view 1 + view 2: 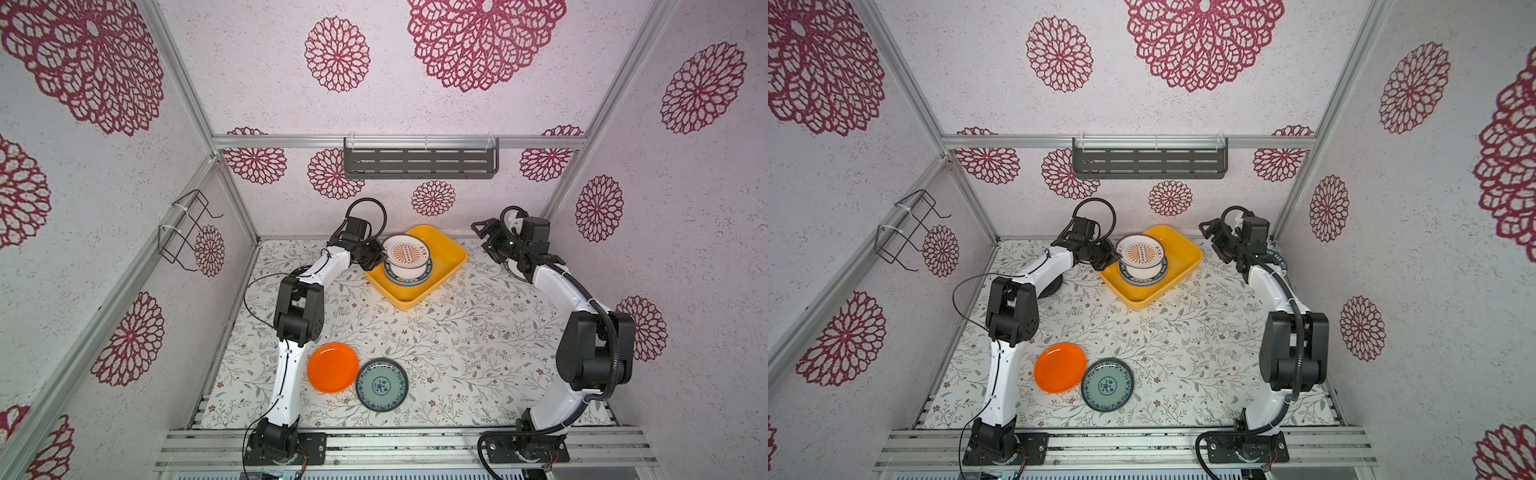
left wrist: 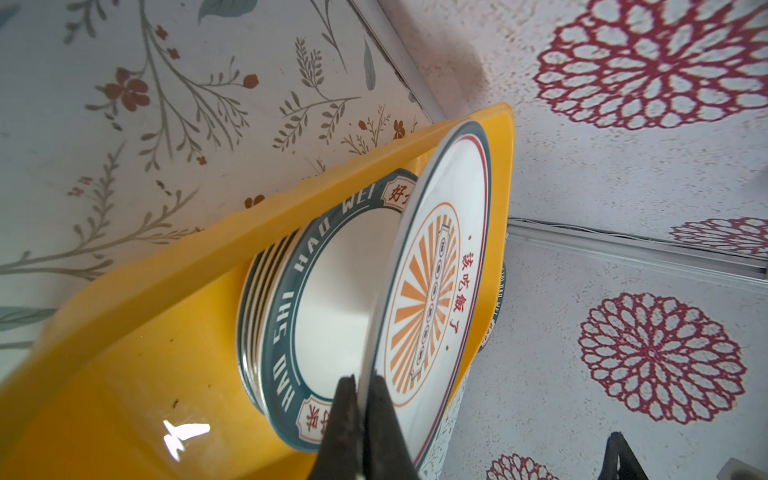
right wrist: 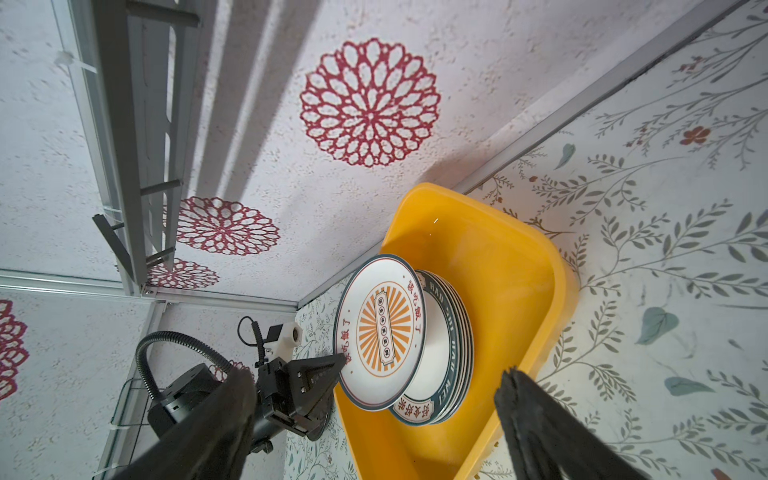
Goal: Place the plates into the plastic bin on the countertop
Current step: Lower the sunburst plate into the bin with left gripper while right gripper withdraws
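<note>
White countertop [image 1: 457,332] [image 1: 1183,332] w/ grey-green twig print fills the cell floor in both top views.

At its back centre, set corner-on to the rear wall, sits the shallow rectangular yellow-orange plastic bin [image 1: 451,253] [image 1: 1185,255] [image 2: 124,353] [image 3: 498,270]. The right half of its floor is bare.

In the bin's left half lies a flat stack of round white plates [image 1: 409,283] [image 1: 1144,282] [image 2: 291,266] [image 3: 455,332] w/ dark lettered rims. The wrist views show several rims, exact count unclear.

Over that stack hangs 1 round white plate w/ orange sunburst centre [image 1: 406,253] [image 1: 1140,252] [image 2: 432,291] [image 3: 382,328], tilted, its left edge higher. Can't tell whether its opposite edge touches the stack.

Front left, well apart from the bin, 2 plates lie flat on the countertop beside the left arm. They are a plain orange round plate [image 1: 333,368] [image 1: 1060,368] and, on its right, a teal patterned round plate [image 1: 382,384] [image 1: 1108,384] w/ dark rim. Their rims touch.

1 more lettered-rim plate [image 1: 1278,261] shows only as a sliver under the right arm, on the countertop right of the bin.

At the sunburst plate's higher edge, the left gripper [image 1: 380,259] [image 1: 1113,257] [image 2: 361,386] pinches the rim, 1 pad on each face.

Near the rear right corner, apart from the bin, the right gripper [image 1: 486,241] [image 1: 1214,241] sits above the countertop. Its fingers [image 3: 532,415] are spread wide w/ nothing between them.
</note>
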Motion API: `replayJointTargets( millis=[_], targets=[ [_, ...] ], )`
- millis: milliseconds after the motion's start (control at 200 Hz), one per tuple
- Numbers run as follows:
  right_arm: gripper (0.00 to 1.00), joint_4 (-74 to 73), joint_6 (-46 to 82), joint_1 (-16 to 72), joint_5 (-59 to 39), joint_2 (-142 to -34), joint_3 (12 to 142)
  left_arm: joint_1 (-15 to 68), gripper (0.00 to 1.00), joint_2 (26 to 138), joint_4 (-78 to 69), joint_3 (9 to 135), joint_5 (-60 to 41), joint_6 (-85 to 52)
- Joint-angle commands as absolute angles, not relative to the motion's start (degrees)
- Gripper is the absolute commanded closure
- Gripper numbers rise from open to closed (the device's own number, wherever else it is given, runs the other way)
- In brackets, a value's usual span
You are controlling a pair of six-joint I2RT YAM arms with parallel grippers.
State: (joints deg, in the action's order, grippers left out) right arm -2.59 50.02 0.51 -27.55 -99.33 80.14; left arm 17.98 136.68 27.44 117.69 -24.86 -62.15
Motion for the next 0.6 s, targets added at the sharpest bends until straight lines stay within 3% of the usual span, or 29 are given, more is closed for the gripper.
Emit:
replayJointTargets(
  millis=[0, 420, 595],
  targets=[
    [0.05, -2.49, 51.06, 0.0, -26.26, -98.79, 81.19, 18.49, 1.0, 138.37, 27.88, 120.97, -25.93, -60.43],
    [0.06, 0.23, 51.39, -1.47, -24.28, -97.62, 79.22, 19.74, 0.96, 141.49, 27.46, 122.53, -24.93, -63.26],
    [0.07, 0.4, 52.1, -2.75, -23.47, -95.62, 76.34, 20.33, 0.89, 141.63, 27.88, 122.55, -23.91, -64.16]
  ],
)
